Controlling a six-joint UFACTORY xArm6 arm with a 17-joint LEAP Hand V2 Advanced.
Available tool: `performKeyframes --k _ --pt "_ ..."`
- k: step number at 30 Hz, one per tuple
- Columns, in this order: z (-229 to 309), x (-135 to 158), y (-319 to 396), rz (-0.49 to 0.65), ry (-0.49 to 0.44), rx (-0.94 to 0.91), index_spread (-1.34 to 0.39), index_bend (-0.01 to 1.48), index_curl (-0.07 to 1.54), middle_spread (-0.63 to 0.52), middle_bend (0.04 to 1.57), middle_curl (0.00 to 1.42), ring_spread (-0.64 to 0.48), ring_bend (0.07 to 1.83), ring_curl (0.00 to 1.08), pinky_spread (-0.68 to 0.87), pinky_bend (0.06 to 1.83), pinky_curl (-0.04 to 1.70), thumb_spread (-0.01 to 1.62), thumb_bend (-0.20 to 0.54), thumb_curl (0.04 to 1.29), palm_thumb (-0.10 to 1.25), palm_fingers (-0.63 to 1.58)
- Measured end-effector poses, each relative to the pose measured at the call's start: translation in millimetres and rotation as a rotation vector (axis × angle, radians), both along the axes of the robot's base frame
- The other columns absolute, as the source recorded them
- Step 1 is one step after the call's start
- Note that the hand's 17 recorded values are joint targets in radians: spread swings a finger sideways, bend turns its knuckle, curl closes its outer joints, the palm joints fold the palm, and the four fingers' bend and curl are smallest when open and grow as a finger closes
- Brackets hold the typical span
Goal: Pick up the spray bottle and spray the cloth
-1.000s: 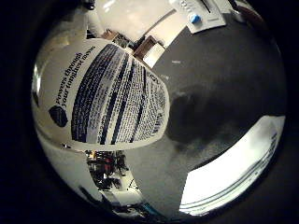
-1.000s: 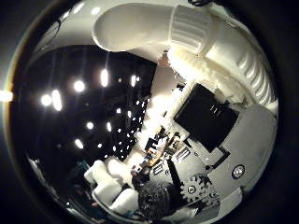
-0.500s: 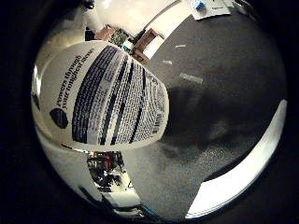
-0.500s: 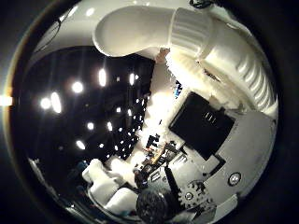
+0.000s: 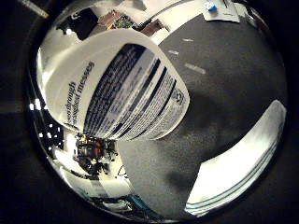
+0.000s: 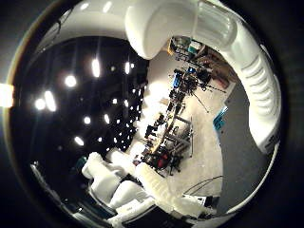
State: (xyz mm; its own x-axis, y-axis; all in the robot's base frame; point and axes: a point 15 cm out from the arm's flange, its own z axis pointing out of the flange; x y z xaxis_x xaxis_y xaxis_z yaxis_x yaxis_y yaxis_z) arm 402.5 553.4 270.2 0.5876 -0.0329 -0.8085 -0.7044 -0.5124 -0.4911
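Note:
The spray bottle (image 5: 121, 89) is a white bottle with a dark printed label. It fills much of the right little finger side palm view, close against the palm and held off the dark grey table (image 5: 220, 93). The white cloth (image 5: 238, 159) lies flat on the table below and beside the bottle. In the right thumb side palm view one of my white fingers arches over the picture. My right hand (image 6: 119, 185) shows there as white fingers curled in towards the bottle.
A small white object with a blue part (image 5: 210, 7) lies on the far part of the table. The room behind, with ceiling lights (image 6: 95, 68) and cluttered equipment (image 6: 176, 133), shows in the right thumb side palm view.
Both pictures have shifted, so the hand has turned with the bottle. The black robot part and gears have left the thumb side view. The cloth takes up more of the little finger side view.

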Motion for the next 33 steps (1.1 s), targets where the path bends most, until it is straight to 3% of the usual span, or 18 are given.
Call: performKeyframes --k 5,13,26,33 --pt "1 4 -8 0.004 -0.017 -0.03 -0.31 0.2 0.35 0.06 0.18 0.29 0.29 0.29 0.18 0.56 0.64 0.25 0.96 -0.022 0.41 0.44 0.06" --pt "5 17 -46 0.021 -0.1 -0.236 -0.39 0.2 0.36 0.03 0.17 0.27 0.28 0.23 0.2 0.57 0.58 0.24 0.97 -0.03 0.41 0.5 0.13" --pt "73 17 -136 0.026 -0.375 -0.611 -0.44 0.19 0.35 -0.01 0.17 0.26 0.26 0.2 0.23 0.61 0.58 0.24 0.96 -0.03 0.42 0.52 0.22" --pt "106 29 -199 -0.052 -0.493 -0.825 -0.45 0.2 0.36 -0.01 0.17 0.25 0.26 0.19 0.23 0.61 0.57 0.24 0.98 -0.032 0.42 0.51 0.21"
